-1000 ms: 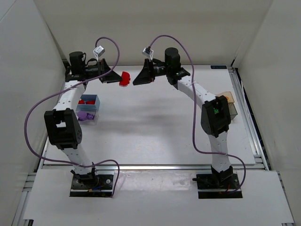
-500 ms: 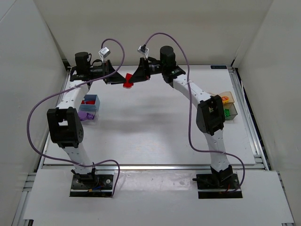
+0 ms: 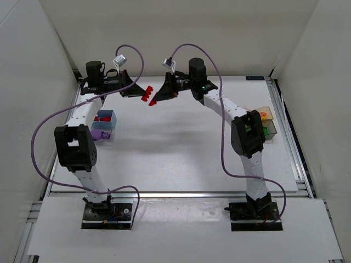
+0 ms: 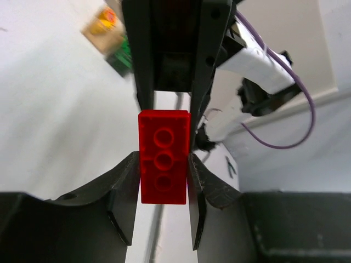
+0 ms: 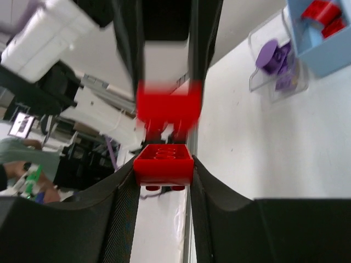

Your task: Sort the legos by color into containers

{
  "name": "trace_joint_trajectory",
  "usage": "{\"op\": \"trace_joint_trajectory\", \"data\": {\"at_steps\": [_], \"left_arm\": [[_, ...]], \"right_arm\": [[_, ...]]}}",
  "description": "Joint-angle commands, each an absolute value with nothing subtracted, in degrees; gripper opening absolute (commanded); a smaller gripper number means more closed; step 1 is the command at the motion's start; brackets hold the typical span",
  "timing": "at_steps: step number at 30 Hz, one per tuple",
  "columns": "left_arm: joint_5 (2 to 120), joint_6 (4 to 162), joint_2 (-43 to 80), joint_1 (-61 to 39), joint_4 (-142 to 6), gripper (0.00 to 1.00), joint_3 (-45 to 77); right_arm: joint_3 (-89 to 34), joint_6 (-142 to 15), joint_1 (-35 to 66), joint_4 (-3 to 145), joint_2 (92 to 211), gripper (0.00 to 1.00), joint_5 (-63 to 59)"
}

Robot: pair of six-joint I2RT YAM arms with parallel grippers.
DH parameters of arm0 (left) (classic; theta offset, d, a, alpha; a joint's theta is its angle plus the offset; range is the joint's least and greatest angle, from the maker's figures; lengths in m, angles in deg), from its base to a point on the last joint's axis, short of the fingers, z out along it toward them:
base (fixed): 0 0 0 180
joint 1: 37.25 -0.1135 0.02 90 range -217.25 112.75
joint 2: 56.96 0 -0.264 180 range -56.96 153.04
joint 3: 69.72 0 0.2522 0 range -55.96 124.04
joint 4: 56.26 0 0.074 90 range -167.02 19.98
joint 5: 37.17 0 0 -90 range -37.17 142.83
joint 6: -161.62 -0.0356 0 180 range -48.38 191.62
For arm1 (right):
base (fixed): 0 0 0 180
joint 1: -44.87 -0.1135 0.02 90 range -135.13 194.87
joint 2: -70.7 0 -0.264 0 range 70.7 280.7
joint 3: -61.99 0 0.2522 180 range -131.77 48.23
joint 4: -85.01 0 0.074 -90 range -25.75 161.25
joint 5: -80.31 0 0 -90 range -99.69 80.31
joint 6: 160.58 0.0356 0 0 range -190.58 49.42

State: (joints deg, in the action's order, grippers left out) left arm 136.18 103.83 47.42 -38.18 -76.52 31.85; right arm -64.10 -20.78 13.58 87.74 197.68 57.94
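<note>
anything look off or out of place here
Nothing spilled or damaged. One oddity: the left gripper and right gripper are nose to nose in mid-air, one shut on a red plastic lego brick, the other on a second red brick. Whether the bricks are joined, I cannot tell.

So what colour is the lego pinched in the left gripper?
Red: the lego is plain red, studs included. The left wrist view shows it best.
</note>
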Motion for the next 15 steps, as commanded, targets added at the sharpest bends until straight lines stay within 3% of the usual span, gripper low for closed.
{"op": "trace_joint_trajectory", "data": {"at_steps": [1,8,11,15], "left_arm": [[132.0,103.8,45.1,-44.0,-74.2,0.18,33.7],[128.7,103.4,44.5,-48.6,-74.3,0.18,34.0],[123.7,94.9,42.9,-50.3,-84.6,0.19,34.6],[103.4,77.7,40.3,-50.8,-99.6,0.18,35.9]], "right_arm": [[-60.8,-25.3,16.9,85.1,192.8,0.0,63.4],[-58.1,-34.4,21.0,74.1,189.9,0.0,64.6],[-58.2,-39.7,21.9,68.8,188.9,0.0,64.3],[-60.7,-49.0,22.0,59.4,188.4,0.0,61.5]]}}
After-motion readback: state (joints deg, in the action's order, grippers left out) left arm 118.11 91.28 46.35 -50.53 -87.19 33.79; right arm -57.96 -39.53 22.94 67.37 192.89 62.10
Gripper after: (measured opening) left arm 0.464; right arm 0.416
